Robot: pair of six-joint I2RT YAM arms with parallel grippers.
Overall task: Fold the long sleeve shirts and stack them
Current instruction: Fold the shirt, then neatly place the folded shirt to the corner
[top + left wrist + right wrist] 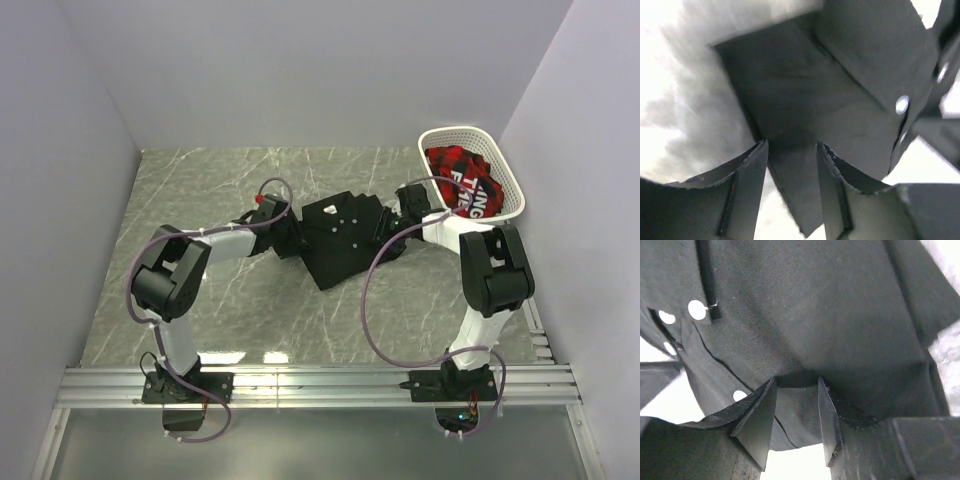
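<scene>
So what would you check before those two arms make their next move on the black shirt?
1. The black shirt lies on the table: ok.
2. The left gripper has shirt fabric between its fingers: ok.
3. The right gripper has fabric between its fingers: ok.
4. Both clamped on the fabric: not ok, the jaws stand apart.
5. Shirt folded neatly: cannot tell.
6. The white basket with the red plaid garment sits apart from the shirt: ok.

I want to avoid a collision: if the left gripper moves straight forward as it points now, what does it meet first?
The black shirt: its fabric lies right ahead of the left gripper, apparently very close, though depth is unclear.
</scene>
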